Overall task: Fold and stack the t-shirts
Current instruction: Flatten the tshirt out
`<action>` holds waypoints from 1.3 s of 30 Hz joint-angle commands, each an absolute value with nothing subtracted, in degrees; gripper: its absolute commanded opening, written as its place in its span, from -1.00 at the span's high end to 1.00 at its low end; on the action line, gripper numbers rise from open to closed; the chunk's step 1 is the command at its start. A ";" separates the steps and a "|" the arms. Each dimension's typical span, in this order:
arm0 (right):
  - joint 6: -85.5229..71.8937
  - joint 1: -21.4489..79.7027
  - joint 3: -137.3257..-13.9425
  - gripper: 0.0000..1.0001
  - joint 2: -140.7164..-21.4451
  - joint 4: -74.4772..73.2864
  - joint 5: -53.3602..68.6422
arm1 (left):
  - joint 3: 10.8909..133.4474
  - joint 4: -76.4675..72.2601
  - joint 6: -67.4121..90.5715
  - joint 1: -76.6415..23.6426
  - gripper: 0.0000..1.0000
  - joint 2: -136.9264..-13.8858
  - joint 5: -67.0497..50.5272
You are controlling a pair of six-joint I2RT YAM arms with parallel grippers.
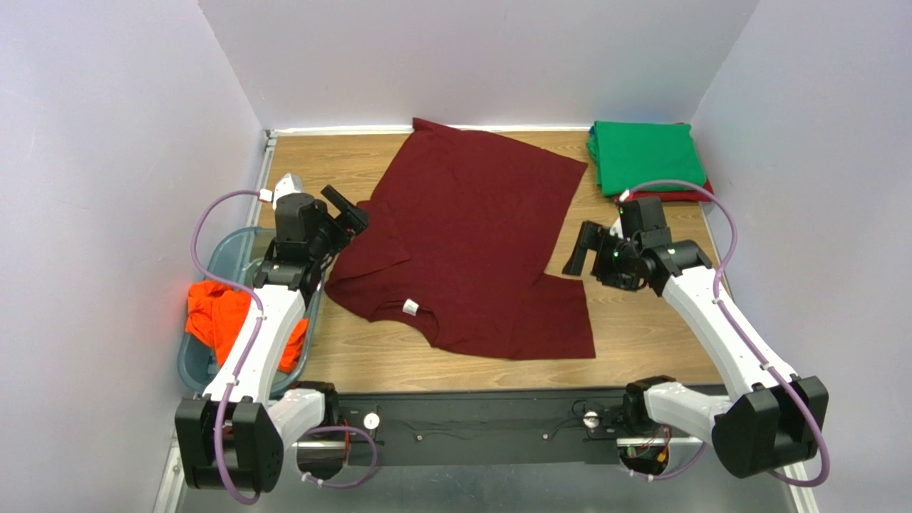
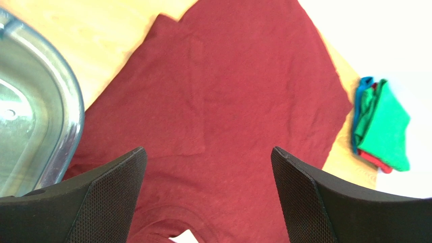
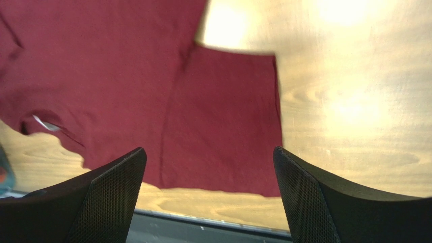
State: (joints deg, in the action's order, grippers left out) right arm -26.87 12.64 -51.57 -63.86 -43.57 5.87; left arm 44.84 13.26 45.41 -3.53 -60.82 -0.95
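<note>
view: top
table (image 1: 321, 171): pale wood is seen, boxed in on three sides by plain pale walls (image 1: 128, 107); a black rail (image 1: 482, 428) is fixed along the lower edge of the frame.
label (image 1: 410, 308): a small white tag is sewn inside the neck; no writing can be read.
maroon shirt (image 1: 471, 235): it is spread flat and askew at centre frame, with the neck toward the bottom and the hem toward the top.
green shirt (image 1: 646, 156): it is folded at upper right and laid on a red shirt (image 1: 701, 192), of which only an edge is shown.
orange shirt (image 1: 219, 315): it is bunched in a translucent bluish bin (image 1: 230, 251) at the left edge.
left gripper (image 1: 351, 217): it is held over the left edge of the maroon shirt.
right gripper (image 1: 579, 251): it is held just beside the maroon shirt's right edge.

view: left wrist
left gripper: the fingers are spread wide, and nothing is held between them.
maroon shirt: the centre of the frame is filled by smooth cloth; the label is glimpsed at the bottom edge.
bin: its curved rim is seen at the left.
green shirt: it is seen at the right, with the red shirt and a blue edge (image 2: 357, 116) showing beside it.

view: right wrist
right gripper: the fingers are spread wide, and nothing is pinched.
maroon shirt: the upper left and centre are covered, and one sleeve is laid flat at centre.
label: it is seen at the left, unreadable.
table: strong glare is shown on bare wood at the right.
</note>
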 commanded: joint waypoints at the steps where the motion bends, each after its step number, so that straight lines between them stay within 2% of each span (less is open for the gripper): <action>1: -25.05 12.39 -55.98 -1.00 -65.91 -42.19 4.04 | 46.93 14.77 45.79 -5.00 -0.97 -59.59 2.72; 10: -25.05 13.09 -55.90 -1.00 -72.50 -30.07 14.76 | 47.37 10.29 45.00 -13.96 -0.97 -68.71 3.07; 16: -23.82 16.69 -58.27 -1.00 -81.37 -21.91 13.36 | 48.69 8.09 44.38 -17.75 -0.97 -77.32 3.52; 23: -22.76 18.10 -69.34 -1.00 -99.37 -19.51 12.22 | 50.01 7.73 43.95 -18.11 -0.97 -84.72 4.13; 30: -20.05 18.37 -79.53 -1.00 -112.56 -18.19 7.39 | 51.50 7.47 43.07 -18.37 -0.97 -88.85 3.60; 35: -19.86 18.37 -86.73 -1.00 -118.82 -18.19 2.99 | 51.15 6.68 43.59 -18.46 -0.97 -90.78 3.34; 39: -20.65 18.37 -86.23 -1.00 -121.55 -18.28 2.02 | 51.94 6.68 43.60 -18.46 -0.97 -93.51 3.25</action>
